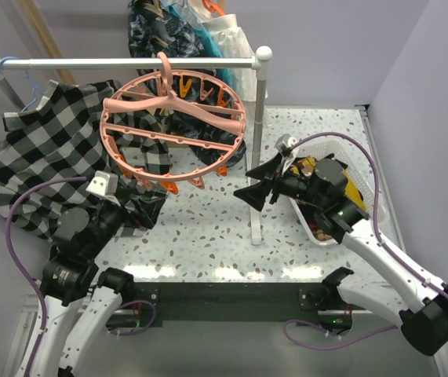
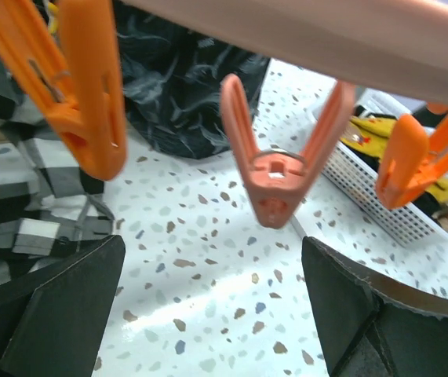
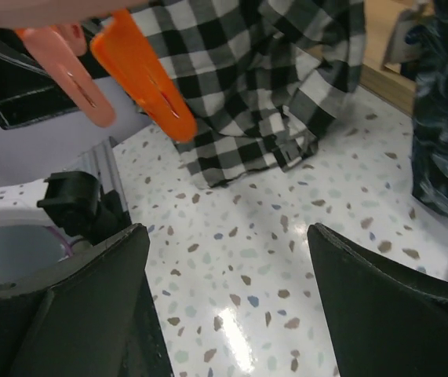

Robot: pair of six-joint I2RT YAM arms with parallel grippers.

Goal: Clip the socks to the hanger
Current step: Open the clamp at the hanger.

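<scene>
Top view: the hanger (image 1: 169, 138) hangs by its hook from the white rail (image 1: 129, 61), and its clips dangle over the tabletop (image 1: 208, 228). The socks (image 1: 308, 166) lie in the white basket (image 1: 347, 153) at the right. A mustard yellow one shows on top, and the right arm hides part of the others. I see no sock on any clip. The left jaws are under the left side of the ring, near the checkered shirt (image 1: 43, 157). The right jaws point toward the ring, with the basket just behind them.

Left wrist view: the left jaws stand wide apart with nothing between them. A salmon clip (image 2: 274, 173) hangs closed just ahead of them, with an orange clip (image 2: 82, 86) to its left. Beyond, the basket (image 2: 365, 196) holds a yellow sock (image 2: 380, 129) with red marks.

Right wrist view: the right jaws are also apart and empty, and only speckled tabletop lies under them. One orange clip (image 3: 145, 75) hangs at the upper left.

I judge that the step in hand is to fetch a sock. The right jaws should turn back to the basket and take only one sock, by its cuff, so that a free edge stays out. The left jaws seem well placed to press the upper wings of the salmon clip. This should be done gently, because the ring hangs free and may swing.
</scene>
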